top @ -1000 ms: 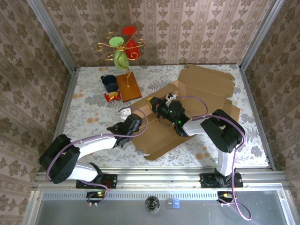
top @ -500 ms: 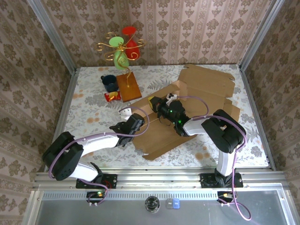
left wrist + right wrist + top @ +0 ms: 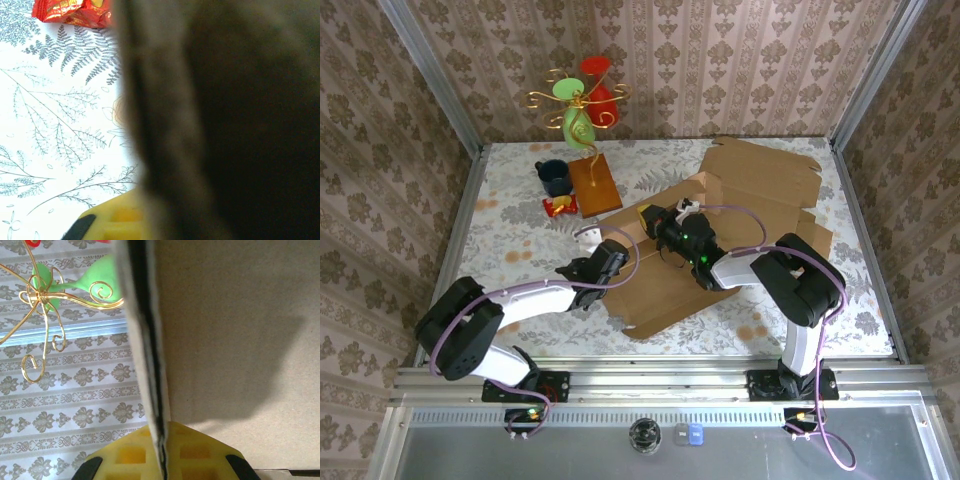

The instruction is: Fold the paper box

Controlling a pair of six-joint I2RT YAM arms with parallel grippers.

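Paper box [image 3: 750, 215] is laid mostly flat on the counter [image 3: 510, 250], spread from the centre out to 2 o'clock. Its near corner is pointed to 6 o'clock, and one short flap is seen raised near the middle of the sheet.

Right tool [image 3: 655, 222] is placed at the centre of the counter, over the box's 9 o'clock portion. In the right wrist view it is clenched on the cardboard: a panel edge is seen end-on, pinched between the yellow pads [image 3: 125, 456], with brown board on the right of the frame.

Left tool [image 3: 595, 248] is set at the box's 9 o'clock edge, just beside the right tool. Its jaws are closed. Whether cardboard is pinched cannot be told: the left wrist view is largely blocked by a dark blurred surface very close to the lens, with one yellow finger [image 3: 117, 220] visible at 6 o'clock below it.

Red packet [image 3: 560, 207] is lying on the counter at 10 o'clock from the left tool, well apart from the box. Blue cup [image 3: 555, 177] is stood just beyond it, beside the wooden base [image 3: 594, 185] of a wire stand [image 3: 582, 105] at 11 o'clock.
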